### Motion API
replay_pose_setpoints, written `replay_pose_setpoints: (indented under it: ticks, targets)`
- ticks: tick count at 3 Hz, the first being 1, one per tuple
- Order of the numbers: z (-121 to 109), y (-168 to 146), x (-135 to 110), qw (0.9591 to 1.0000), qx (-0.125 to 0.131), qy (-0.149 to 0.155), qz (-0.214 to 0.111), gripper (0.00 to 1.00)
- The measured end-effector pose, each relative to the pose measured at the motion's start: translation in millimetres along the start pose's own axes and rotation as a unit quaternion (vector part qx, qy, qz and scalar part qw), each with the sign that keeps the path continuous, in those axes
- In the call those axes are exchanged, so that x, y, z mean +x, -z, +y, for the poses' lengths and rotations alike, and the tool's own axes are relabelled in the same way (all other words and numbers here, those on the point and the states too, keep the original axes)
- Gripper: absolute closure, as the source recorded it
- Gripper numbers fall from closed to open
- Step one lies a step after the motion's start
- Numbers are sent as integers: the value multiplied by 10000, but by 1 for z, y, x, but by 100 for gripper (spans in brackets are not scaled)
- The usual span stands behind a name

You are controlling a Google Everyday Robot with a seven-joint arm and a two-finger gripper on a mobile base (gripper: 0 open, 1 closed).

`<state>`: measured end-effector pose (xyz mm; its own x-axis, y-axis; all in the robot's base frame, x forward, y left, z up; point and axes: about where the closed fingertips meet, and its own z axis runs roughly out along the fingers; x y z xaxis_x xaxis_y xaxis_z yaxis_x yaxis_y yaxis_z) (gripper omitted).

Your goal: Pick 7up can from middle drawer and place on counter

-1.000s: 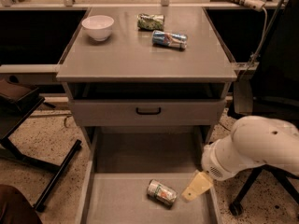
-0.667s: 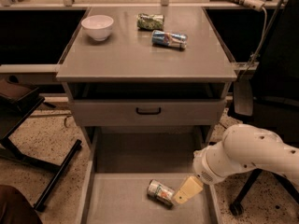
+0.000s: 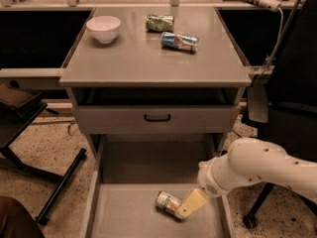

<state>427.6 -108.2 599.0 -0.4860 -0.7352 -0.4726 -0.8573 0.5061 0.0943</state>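
The 7up can (image 3: 167, 202), pale silver with a green label, lies on its side on the floor of the open middle drawer (image 3: 124, 217), near the front. My gripper (image 3: 182, 213) reaches down from the white arm (image 3: 252, 167) on the right and sits right against the can's right end, low in the drawer. The counter (image 3: 143, 58) is the broad grey top above.
On the counter stand a white bowl (image 3: 103, 28), a dark green can (image 3: 159, 22) and a blue-and-silver can (image 3: 179, 41). A drawer front with a black handle (image 3: 157, 117) sits above the open drawer. A black chair (image 3: 292, 83) is at right, a black stand leg (image 3: 59, 187) at left.
My arm and gripper have moved left and down, from beside the drawer's right wall to the can's right end. The can has not moved.
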Motion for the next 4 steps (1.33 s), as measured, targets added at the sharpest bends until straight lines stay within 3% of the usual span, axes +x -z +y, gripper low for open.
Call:
replay_pose_setpoints:
  ticks: [1,2,3,4]
  targets:
    - [-1,-47,7,9999,90,-33,-136,0]
    - [-18,-92,34,9987,364,-342,-110,0]
    - [-54,-118,51,9937,788,-747,-260,0]
    - [-92,-140,44,9836,1189,-1077,-825,0]
